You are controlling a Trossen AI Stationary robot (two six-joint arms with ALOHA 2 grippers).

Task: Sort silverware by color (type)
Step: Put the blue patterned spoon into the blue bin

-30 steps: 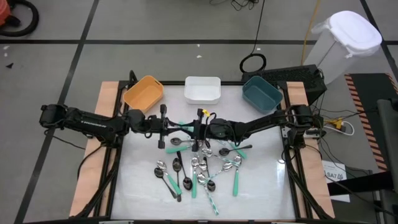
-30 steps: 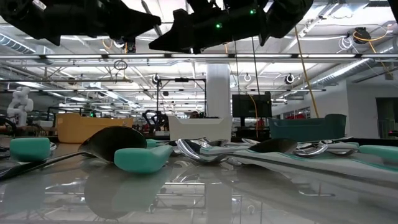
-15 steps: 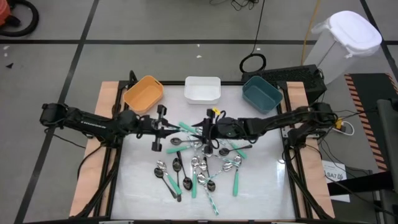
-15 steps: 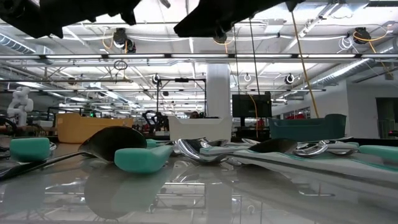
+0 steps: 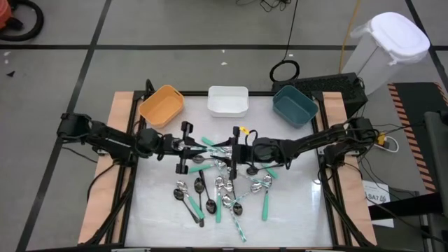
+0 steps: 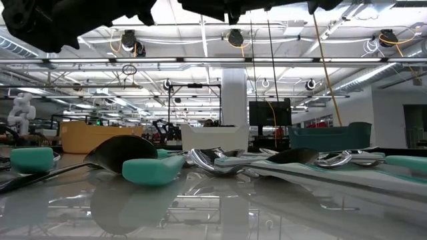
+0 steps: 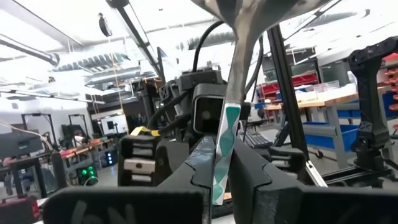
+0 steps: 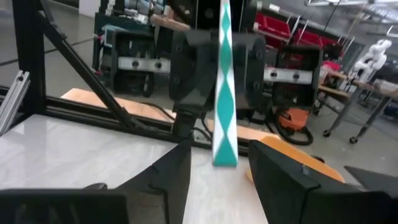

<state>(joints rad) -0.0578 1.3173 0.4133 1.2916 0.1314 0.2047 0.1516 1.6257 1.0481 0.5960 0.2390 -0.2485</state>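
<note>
The spoons (image 5: pixel 222 187) lie heaped mid-worktop, unsorted. Above the heap, the left hand (image 5: pixel 198 146) grips a mint spoon (image 5: pixel 215 145) by its handle just below the bowl, the handle's far end offered to the right hand (image 5: pixel 231 152), whose fingers stand open around it. The bins (image 5: pixel 227 101) wait behind.

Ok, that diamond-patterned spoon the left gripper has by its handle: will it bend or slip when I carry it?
Probably stiff: the spoon stands straight out of the left gripper with no sag. Likely light, being slim. It could slip or pivot, since the handle looks smooth and the right gripper stands open around it.
</note>
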